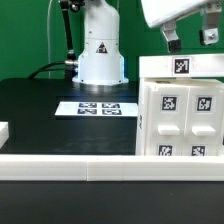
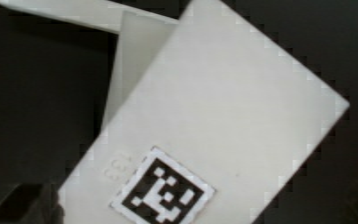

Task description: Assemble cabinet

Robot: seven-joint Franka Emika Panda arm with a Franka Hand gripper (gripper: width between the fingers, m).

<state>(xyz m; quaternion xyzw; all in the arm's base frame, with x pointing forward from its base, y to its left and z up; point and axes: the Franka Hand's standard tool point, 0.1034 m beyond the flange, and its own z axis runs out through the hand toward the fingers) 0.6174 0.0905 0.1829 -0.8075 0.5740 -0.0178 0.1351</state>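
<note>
The cabinet (image 1: 180,118) is a big white box with several black-and-white tags. It stands on the black table at the exterior view's right, with a tagged top face (image 1: 182,66). My gripper (image 1: 190,40) hangs just above that top, at the upper right. Its two fingers are apart with nothing between them, and it touches nothing. The wrist view looks down on a white tagged panel of the cabinet (image 2: 211,110). One dark fingertip (image 2: 23,206) shows at the edge of that view.
The marker board (image 1: 98,107) lies flat in front of the robot base (image 1: 100,55). A long white rail (image 1: 70,166) edges the table's front. A small white piece (image 1: 4,130) sits at the exterior view's far left.
</note>
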